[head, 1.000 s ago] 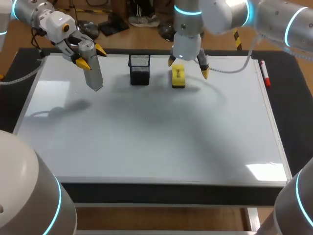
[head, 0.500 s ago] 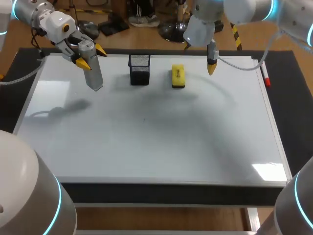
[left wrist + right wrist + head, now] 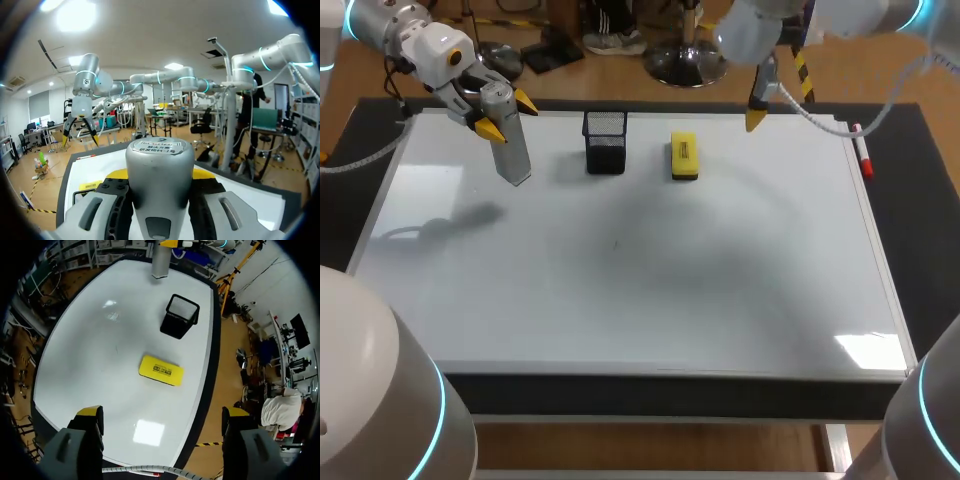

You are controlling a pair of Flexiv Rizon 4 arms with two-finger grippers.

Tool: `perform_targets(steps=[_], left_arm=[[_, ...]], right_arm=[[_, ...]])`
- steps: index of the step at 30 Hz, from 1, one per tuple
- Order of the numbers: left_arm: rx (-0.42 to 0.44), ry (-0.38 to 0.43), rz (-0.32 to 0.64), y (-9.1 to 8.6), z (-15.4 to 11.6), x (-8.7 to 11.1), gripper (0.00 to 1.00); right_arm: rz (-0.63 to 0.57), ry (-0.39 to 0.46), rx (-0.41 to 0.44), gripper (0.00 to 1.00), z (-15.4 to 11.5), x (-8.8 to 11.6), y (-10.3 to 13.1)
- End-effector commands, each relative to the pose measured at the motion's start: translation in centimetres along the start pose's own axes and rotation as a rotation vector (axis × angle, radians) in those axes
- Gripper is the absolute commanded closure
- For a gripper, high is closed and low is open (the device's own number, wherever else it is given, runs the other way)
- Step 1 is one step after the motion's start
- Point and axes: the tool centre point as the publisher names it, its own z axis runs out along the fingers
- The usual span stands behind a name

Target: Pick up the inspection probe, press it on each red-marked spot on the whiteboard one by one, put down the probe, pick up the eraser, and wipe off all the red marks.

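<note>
My left gripper [image 3: 501, 113] is shut on the grey inspection probe [image 3: 510, 145] and holds it tilted above the whiteboard's [image 3: 620, 280] far left corner. In the left wrist view the probe [image 3: 159, 167] fills the gap between the fingers. The yellow eraser [image 3: 684, 156] lies flat on the board near its far edge. My right gripper [image 3: 161, 416] hangs open high above the eraser [image 3: 160, 370], holding nothing. Only one of its yellow fingertips [image 3: 756, 119] shows in the head view. I see no red marks on the board.
A black mesh cup [image 3: 605, 141] stands on the board between the probe and the eraser, also seen as the cup [image 3: 179, 315] from the right wrist. A red marker [image 3: 861, 150] lies along the board's right edge.
My right gripper has risen from around the eraser and drawn back to the right, still open. The eraser stayed on the board. The left arm and probe have not moved.
</note>
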Motion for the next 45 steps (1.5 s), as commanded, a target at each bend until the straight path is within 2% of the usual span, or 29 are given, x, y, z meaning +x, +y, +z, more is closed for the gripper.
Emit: perform_targets(steps=[1,9,45], left_arm=[[0.000,0.003,0.001,-0.06,-0.09,-0.03,1.00],[0.000,0.003,0.001,-0.06,-0.09,-0.03,1.00],[0.000,0.003,0.001,-0.06,-0.09,-0.03,1.00]], right_arm=[[0.011,0.038,-0.007,0.00,-1.62,-1.02,0.27],[0.037,0.104,-0.051,0.00,-2.38,-1.95,0.74],[0.037,0.102,-0.050,0.00,-2.45,-2.00,0.78]])
